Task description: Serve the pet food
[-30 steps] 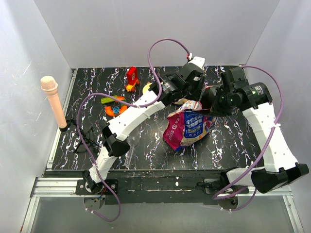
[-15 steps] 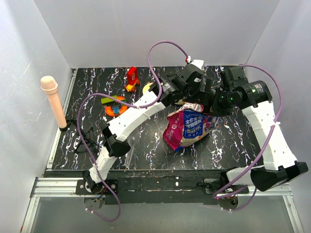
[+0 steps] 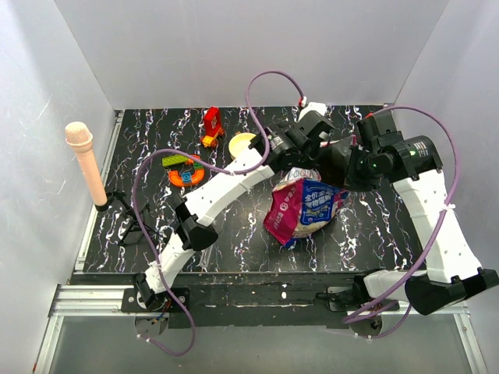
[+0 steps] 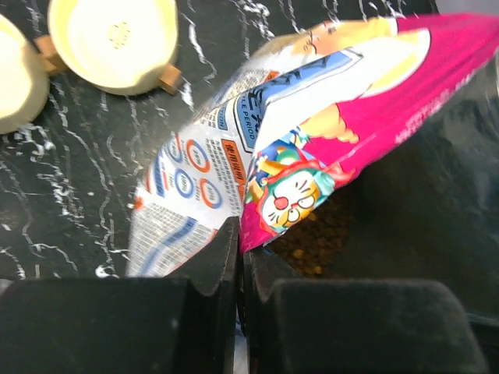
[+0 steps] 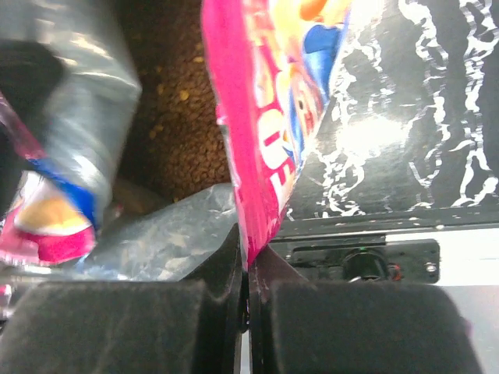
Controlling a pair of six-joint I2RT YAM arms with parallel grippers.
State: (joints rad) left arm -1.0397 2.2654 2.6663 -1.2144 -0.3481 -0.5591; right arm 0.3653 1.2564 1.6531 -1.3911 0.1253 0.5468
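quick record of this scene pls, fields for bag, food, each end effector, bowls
bag: pet food bag, mouth held open
food: brown kibble visible inside bag
left end effector: shut on bag rim
right end effector: shut on opposite rim
bowls: two cream bowls beside bag, apart from it

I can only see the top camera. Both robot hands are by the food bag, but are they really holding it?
Observer: Yes. The left wrist camera shows the left hand shut on the bag, right at its edge.
Operator: And the other one?
Observer: The right wrist camera shows the right hand pinching the bag's pink edge too.
Operator: Is any food inside?
Observer: Yes. Brown kibble shows in the bag's open mouth.
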